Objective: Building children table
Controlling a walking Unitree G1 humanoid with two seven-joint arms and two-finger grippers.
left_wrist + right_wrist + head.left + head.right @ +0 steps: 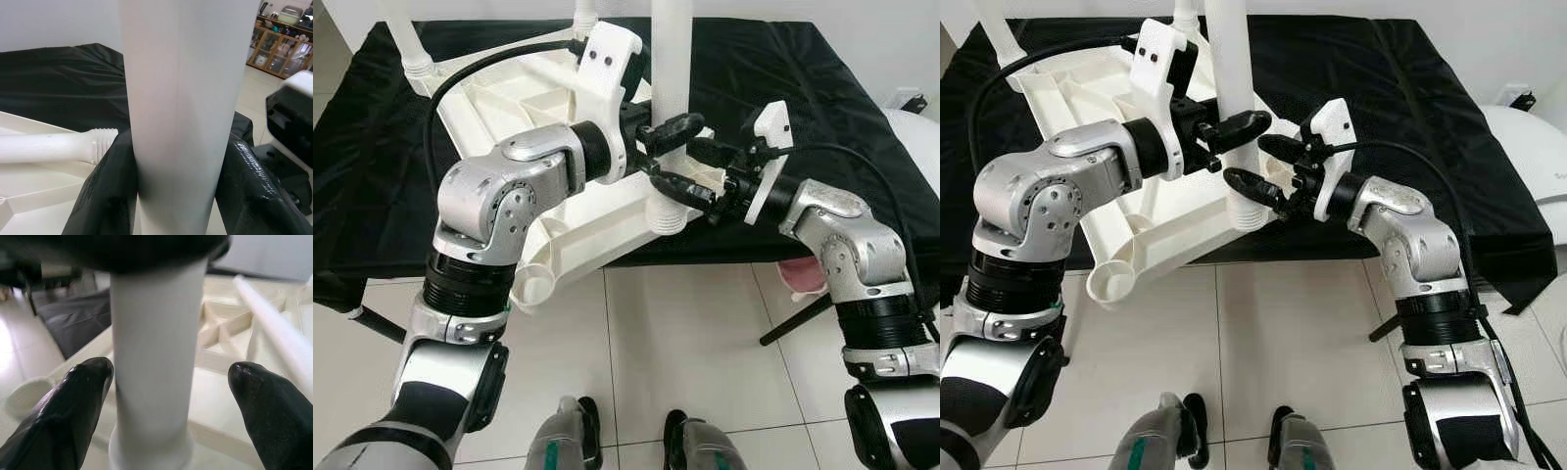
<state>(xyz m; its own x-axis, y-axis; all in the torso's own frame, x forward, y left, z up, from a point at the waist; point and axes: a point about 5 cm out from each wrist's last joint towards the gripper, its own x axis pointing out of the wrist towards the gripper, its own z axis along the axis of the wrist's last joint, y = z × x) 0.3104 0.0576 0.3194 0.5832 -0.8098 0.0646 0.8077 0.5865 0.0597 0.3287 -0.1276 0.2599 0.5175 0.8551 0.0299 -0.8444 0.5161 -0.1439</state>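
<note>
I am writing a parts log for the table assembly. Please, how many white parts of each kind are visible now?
Upside-down tabletop: 1
Upright legs: 3, namely the gripped leg, the back-left leg and the rear leg
Empty corner socket: 1
Loose leg lying on the tabletop: 1
Total: 6

Left hand [668,134] clamped shut; right hand [1255,164] fingers spread apart.

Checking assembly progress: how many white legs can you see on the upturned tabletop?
4: one leg held by the left gripper, two at the tabletop's far corners, one lying loose on the tabletop. Others may be hidden.
</note>
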